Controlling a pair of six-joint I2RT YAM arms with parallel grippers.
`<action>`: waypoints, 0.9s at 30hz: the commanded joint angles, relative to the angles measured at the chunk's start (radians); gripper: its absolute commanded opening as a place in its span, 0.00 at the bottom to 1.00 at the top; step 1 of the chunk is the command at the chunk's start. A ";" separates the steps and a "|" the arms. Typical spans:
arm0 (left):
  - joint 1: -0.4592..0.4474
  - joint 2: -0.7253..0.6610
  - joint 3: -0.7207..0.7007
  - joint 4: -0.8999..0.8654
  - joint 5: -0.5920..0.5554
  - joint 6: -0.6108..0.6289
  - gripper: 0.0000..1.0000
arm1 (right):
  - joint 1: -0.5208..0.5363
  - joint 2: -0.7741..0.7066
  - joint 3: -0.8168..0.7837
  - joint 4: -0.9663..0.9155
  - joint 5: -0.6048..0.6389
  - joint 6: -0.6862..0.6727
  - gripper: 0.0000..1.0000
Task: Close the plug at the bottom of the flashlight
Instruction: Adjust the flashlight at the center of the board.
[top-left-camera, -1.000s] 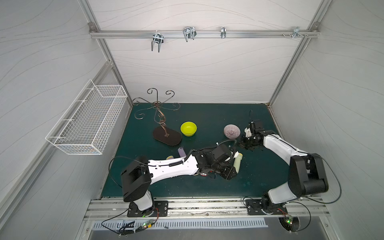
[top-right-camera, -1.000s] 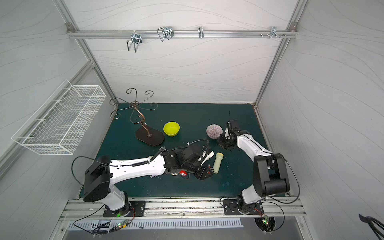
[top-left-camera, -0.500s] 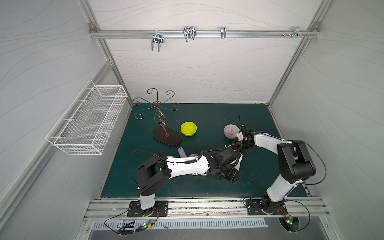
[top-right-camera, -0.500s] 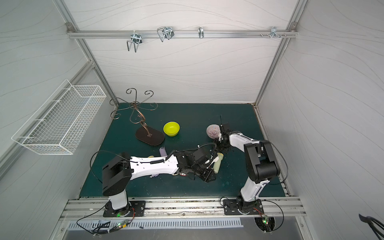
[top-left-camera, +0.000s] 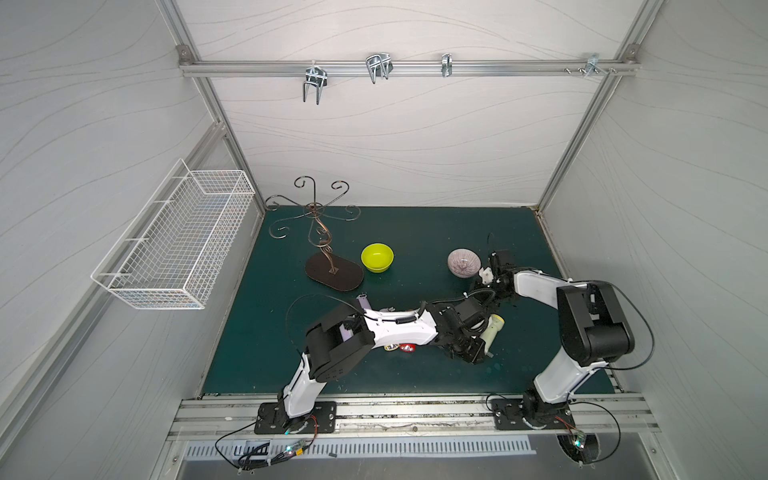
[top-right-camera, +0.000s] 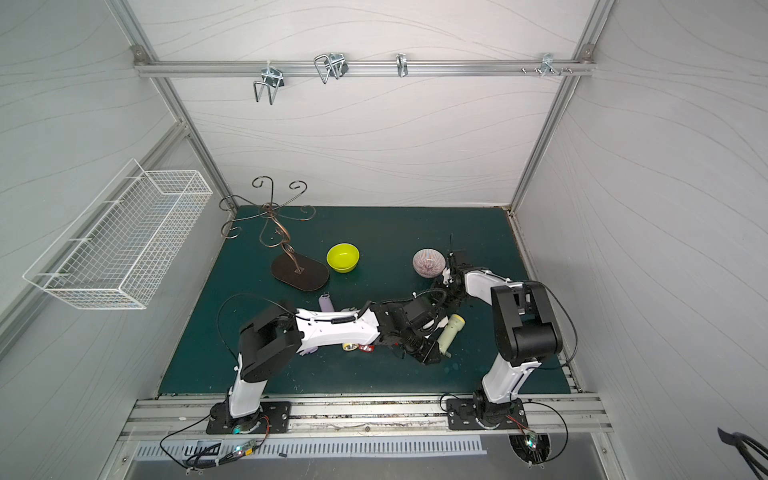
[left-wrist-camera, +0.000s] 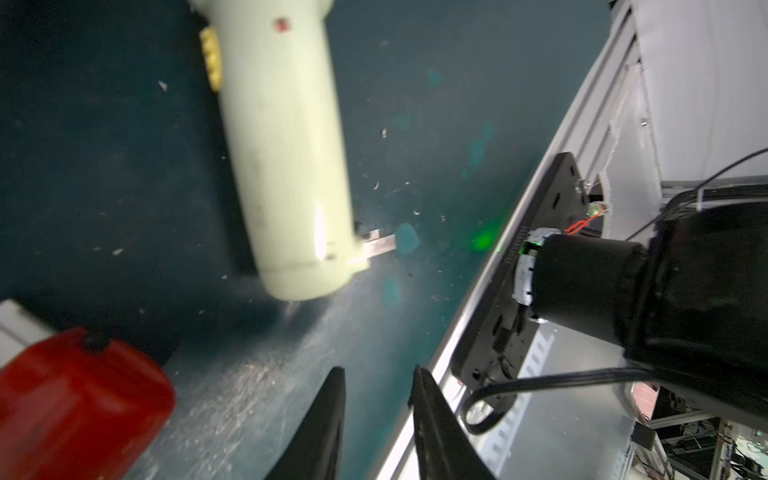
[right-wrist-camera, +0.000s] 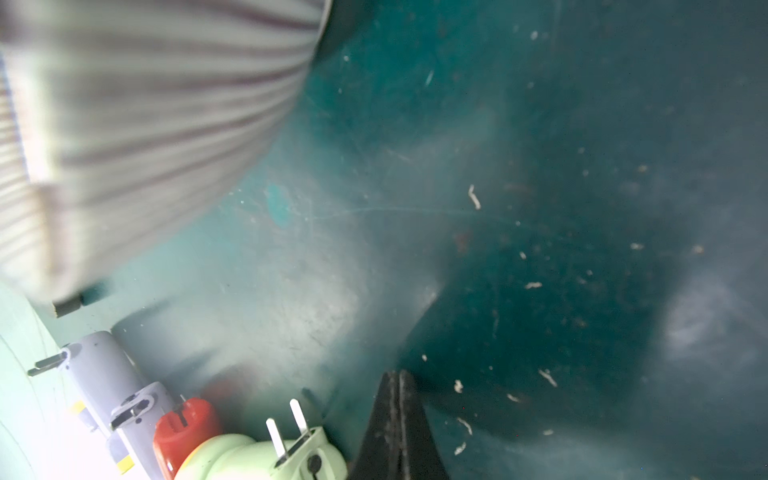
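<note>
L pincer (left-wrist-camera: 376, 374), per L wrist cam: I see the tips a narrow gap apart w/ nothing between them, just short of the butt end of the flashlight (left-wrist-camera: 286, 158), no contact. The flashlight is pale cream and lies flat on the green bench (top-left-camera: 415, 232), front-right area, lens end toward the striped bowl (top-left-camera: 464, 262), butt end toward the front rail. Plug (left-wrist-camera: 378, 243): a metal prong sticks out sideways at the butt end, i.e. not folded in. R pincer (right-wrist-camera: 399, 378), per R wrist cam: tips pressed together, empty, low over bare bench beside the striped bowl. A red flashlight (left-wrist-camera: 75, 399) lies near the L pincer, partly under the L arm in both top views. Farther back I see a yellow-green bowl (top-left-camera: 377, 257) and a metal stand (top-left-camera: 334, 272). L wrist view is mostly sharp.
</note>
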 joint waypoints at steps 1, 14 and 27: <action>-0.003 0.028 0.048 0.013 0.009 -0.006 0.32 | -0.011 -0.010 -0.035 -0.015 0.036 0.019 0.00; 0.029 0.081 0.091 0.010 -0.016 -0.030 0.32 | -0.071 -0.085 -0.076 -0.076 0.055 0.023 0.00; 0.065 0.178 0.228 -0.049 -0.040 -0.041 0.32 | -0.111 -0.171 -0.109 -0.138 0.110 0.023 0.00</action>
